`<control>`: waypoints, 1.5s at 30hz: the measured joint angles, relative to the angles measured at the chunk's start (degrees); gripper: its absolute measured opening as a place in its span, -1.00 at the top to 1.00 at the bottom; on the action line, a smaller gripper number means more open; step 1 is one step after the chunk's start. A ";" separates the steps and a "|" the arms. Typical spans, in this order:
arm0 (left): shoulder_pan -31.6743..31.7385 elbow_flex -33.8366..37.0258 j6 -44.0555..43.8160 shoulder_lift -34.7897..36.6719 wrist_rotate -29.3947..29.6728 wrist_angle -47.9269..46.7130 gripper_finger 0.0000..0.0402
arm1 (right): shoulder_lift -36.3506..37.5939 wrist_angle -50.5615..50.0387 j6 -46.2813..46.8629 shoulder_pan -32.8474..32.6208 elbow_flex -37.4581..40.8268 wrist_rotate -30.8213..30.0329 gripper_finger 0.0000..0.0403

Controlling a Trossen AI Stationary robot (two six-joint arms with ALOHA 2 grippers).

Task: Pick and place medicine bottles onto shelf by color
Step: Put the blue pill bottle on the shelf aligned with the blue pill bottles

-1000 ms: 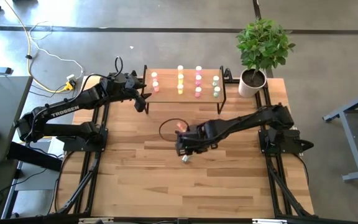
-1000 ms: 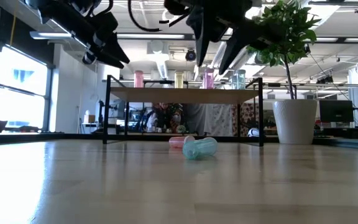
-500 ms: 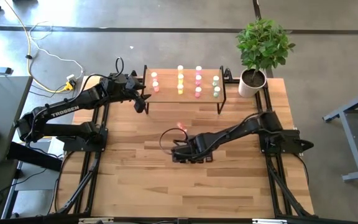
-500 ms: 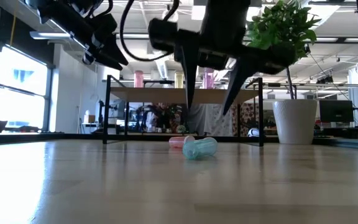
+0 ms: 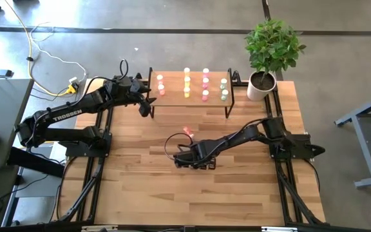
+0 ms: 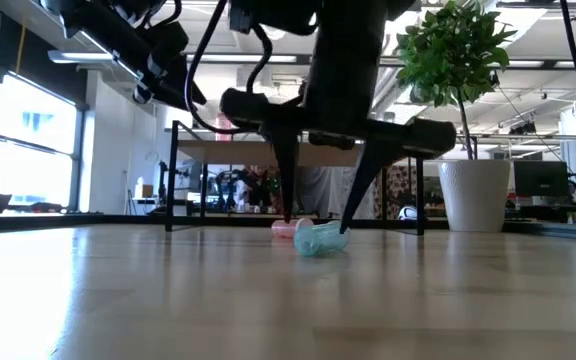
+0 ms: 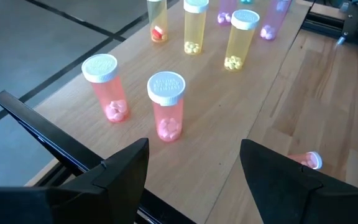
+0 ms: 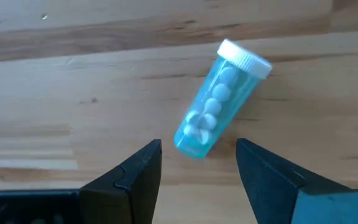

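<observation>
One pale green white-capped medicine bottle (image 8: 216, 109) lay on its side in front of the small wood-topped, black-legged shelf (image 5: 172, 98), one pink bottle (image 5: 187, 131) nearer the shelf. The right gripper (image 6: 315, 222) had descended, fingers spread wide astride the green bottle. Ten bottles stood on the shelf. The left gripper (image 7: 194, 165) waited open beside the shelf.

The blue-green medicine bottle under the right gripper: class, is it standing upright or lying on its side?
Lying on its side. The blue-green medicine bottle rests lengthwise on the table, white cap pointing sideways, pills spread along it.

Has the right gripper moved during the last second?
Yes. The right gripper has dropped from level with the shelf top to straddle the lying blue-green bottle on the table, jaws open.
</observation>
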State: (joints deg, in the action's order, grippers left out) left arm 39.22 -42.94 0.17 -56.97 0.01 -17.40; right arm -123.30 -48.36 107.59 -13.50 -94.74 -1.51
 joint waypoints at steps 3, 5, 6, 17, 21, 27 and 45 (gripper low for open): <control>-0.02 0.00 0.04 0.00 0.02 -0.07 -0.21 | -0.91 0.62 0.01 0.30 0.00 -0.01 0.02; -0.15 0.00 0.04 0.00 0.17 -0.04 -0.21 | -1.52 0.67 0.01 0.39 0.00 -0.01 0.02; -0.28 0.00 0.04 0.00 0.23 -0.18 -0.21 | -1.68 0.40 0.01 0.39 0.00 -0.01 0.02; -0.72 0.00 0.06 0.00 0.67 -0.39 -0.21 | -2.04 -1.86 -0.62 0.37 0.00 0.21 0.20; -0.70 0.00 0.06 0.00 0.68 -0.38 -0.21 | -2.04 -2.27 -1.65 0.37 0.00 0.45 0.34; -0.70 0.00 0.37 0.00 0.68 -0.38 -0.21 | -2.04 -2.22 -3.21 0.37 0.00 0.63 0.50; -0.68 0.00 0.93 0.00 -4.02 -1.28 -0.21 | 1.14 3.30 -19.04 0.35 0.00 -2.68 0.60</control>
State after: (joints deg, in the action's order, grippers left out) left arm 38.54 -42.94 1.10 -56.97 -4.01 -18.68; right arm -122.16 -45.06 88.55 -13.14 -94.74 -4.19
